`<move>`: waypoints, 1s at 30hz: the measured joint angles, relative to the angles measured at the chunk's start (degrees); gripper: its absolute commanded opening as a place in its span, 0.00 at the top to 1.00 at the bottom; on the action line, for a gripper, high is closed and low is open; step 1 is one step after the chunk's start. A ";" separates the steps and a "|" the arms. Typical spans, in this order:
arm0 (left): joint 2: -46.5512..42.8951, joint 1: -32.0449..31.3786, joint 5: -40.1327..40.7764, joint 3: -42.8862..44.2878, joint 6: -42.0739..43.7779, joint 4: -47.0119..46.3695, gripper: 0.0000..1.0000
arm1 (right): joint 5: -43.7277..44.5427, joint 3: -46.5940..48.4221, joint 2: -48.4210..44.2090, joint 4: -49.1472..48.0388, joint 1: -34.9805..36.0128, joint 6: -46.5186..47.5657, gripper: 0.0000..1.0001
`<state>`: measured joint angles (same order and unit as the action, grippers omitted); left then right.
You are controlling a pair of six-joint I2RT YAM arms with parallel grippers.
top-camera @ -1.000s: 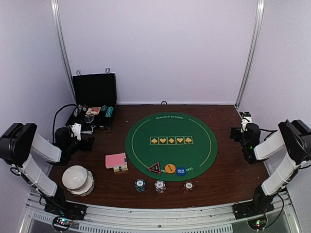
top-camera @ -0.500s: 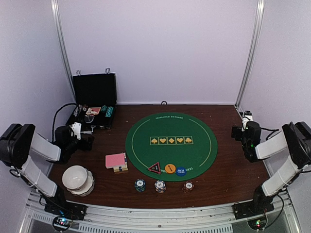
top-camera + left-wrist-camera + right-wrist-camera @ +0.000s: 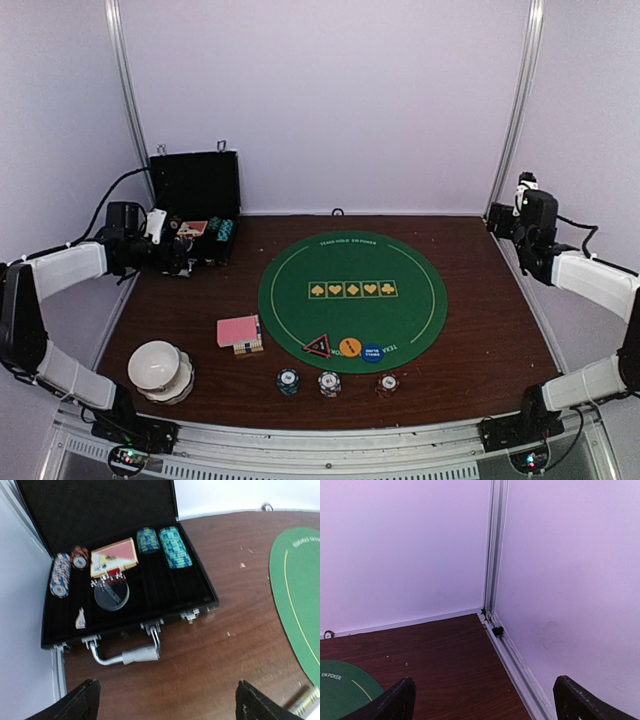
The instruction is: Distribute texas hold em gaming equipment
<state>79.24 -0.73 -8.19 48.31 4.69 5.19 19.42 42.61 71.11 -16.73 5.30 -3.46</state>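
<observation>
Pink-backed cards point(image 3: 238, 329) lie left of the green mat point(image 3: 400, 310). A red-black triangle marker point(image 3: 317, 347), an orange button point(image 3: 349, 347) and a blue button point(image 3: 372, 352) sit on the mat's near edge. Three chip stacks stand in front: teal point(image 3: 288, 381), dark point(image 3: 329, 383), red point(image 3: 387, 383). My left gripper point(image 3: 182, 262) point(image 3: 167, 707) is open and empty, hovering before the open black case point(image 3: 200, 587), which holds teal chips point(image 3: 175, 547), a blue-orange stack point(image 3: 60, 575) and a card box point(image 3: 114, 557). My right gripper point(image 3: 496, 222) point(image 3: 482, 707) is open and empty near the back right corner.
A white bowl stack point(image 3: 158, 368) stands at the near left. The case's metal handle point(image 3: 125, 656) points toward my left gripper. A clear round disc point(image 3: 111, 596) lies in the case. A metal frame post point(image 3: 492, 555) and rail run along the right wall.
Both arms have risen, the grippers going almost straight up. The things on the table have not moved.
</observation>
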 measured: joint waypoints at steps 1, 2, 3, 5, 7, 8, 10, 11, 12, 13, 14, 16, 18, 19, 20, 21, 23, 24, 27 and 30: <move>-0.09 0.00 -0.11 1.09 0.13 2.89 0.03 | -0.96 2.08 0.20 2.49 -0.04 -0.85 0.01; -0.17 0.00 -0.35 2.27 0.17 5.79 0.02 | -2.01 4.09 0.44 4.83 -0.09 -1.70 0.00; -0.24 0.00 -0.76 3.80 0.20 8.90 0.02 | -3.10 5.88 0.72 6.95 -0.11 -3.15 0.00; -0.28 0.00 -1.42 6.34 0.37 13.57 0.02 | -5.42 8.92 1.29 11.13 -0.15 -6.14 0.01; -0.31 0.00 -2.19 9.16 0.66 18.18 0.03 | -8.66 11.87 2.12 15.89 -0.22 -8.81 0.01; -0.35 0.00 -2.60 10.58 0.83 20.46 0.02 | -10.64 13.07 2.64 17.49 -0.24 -9.90 0.01; -0.63 0.00 -3.56 12.46 1.33 23.74 0.02 | -15.34 14.64 3.67 20.11 -0.02 -11.61 0.01; -0.96 0.00 -4.22 13.29 1.73 25.77 0.03 | -17.20 15.15 4.15 21.20 0.42 -12.07 0.01; -1.22 0.00 -4.70 13.68 1.97 26.99 0.02 | -18.56 15.63 4.68 22.69 1.40 -12.37 0.01; -1.70 0.00 -5.31 14.12 2.43 28.92 0.02 | -19.30 16.26 5.22 24.59 3.26 -12.37 0.01; -2.14 0.00 -5.81 14.21 2.78 30.10 0.02 | -19.61 16.79 5.70 26.03 5.70 -12.17 0.01; -3.21 0.04 -6.97 14.23 3.69 33.20 0.03 | -19.65 18.10 6.71 29.14 12.09 -11.41 0.04; -4.15 0.26 -8.11 14.29 4.57 36.13 0.02 | -19.54 19.78 7.93 31.89 18.32 -10.51 0.07; -4.52 0.42 -8.55 14.38 4.92 37.29 0.02 | -19.47 20.96 8.74 33.55 21.94 -10.21 0.08; -4.92 0.57 -8.90 14.60 5.33 38.60 0.02 | -19.47 21.90 9.53 34.67 24.96 -9.84 0.09; -5.27 0.70 -9.25 14.93 5.73 39.89 0.02 | -19.37 22.71 10.27 35.71 27.39 -9.73 0.10; -5.99 0.76 -9.97 15.43 6.49 41.55 0.02 | -18.67 24.46 12.15 38.05 32.48 -9.55 0.13; -6.34 0.79 -10.27 15.78 6.93 42.51 0.03 | -18.05 25.66 13.57 39.65 35.34 -9.51 0.15; -7.10 0.79 -11.13 16.33 7.80 44.24 0.02 | -17.84 28.79 18.27 43.19 41.92 -9.84 0.22; -7.30 0.79 -11.63 16.87 8.59 46.18 0.02 | -18.23 31.43 23.58 45.90 47.06 -10.32 0.26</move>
<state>71.94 0.05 -19.81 65.19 13.28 51.37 1.19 74.04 94.70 29.17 52.36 -13.78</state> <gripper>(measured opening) 0.976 0.774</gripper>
